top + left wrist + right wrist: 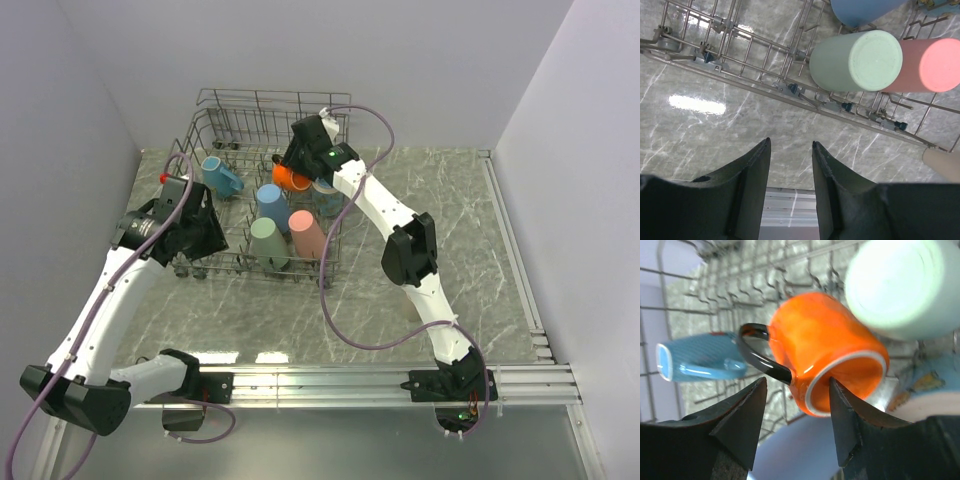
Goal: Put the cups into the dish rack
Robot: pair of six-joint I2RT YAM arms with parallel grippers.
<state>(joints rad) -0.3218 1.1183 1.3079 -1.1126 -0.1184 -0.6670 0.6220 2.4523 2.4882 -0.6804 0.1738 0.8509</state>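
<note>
1. Left tool: released, nothing between its fingers, over the bare surface at the dish rack's near-left corner.
2. The rack stands toward the surface's far-left corner, with a green cup and a pink cup upended along its near edge.
3. Right tool: its fingers are spread around the tilted orange mug in the rack's far-right part. I cannot tell whether it is grasping the mug.

The dish rack is bare grey metal wire with a dull shine. The table beneath looks like polished grey marble, glossy with light glare. The orange mug is shiny and glazed-looking, its dark handle glossy too. The green cup and pink cup look like smooth matt plastic.
</note>
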